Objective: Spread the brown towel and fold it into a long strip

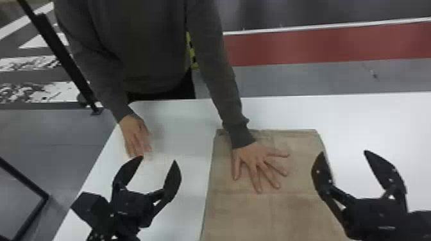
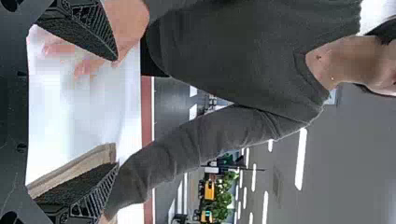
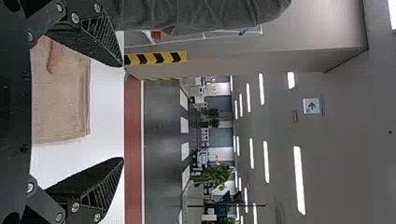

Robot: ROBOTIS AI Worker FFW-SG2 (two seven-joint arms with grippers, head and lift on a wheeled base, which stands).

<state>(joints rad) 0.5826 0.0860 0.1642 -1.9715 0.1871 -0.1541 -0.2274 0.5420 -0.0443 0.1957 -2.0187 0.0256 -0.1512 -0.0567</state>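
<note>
The brown towel lies flat on the white counter under a person's spread hand; the left gripper and right gripper have jaws well apart, seemingly empty

Red floor band beyond the white table.

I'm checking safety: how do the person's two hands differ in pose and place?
The left hand lies on the brown towel, the right hand over the white table. The left hand's fingers are splayed wide; the right hand's sit closer together. Both extend from grey sleeves.
</note>
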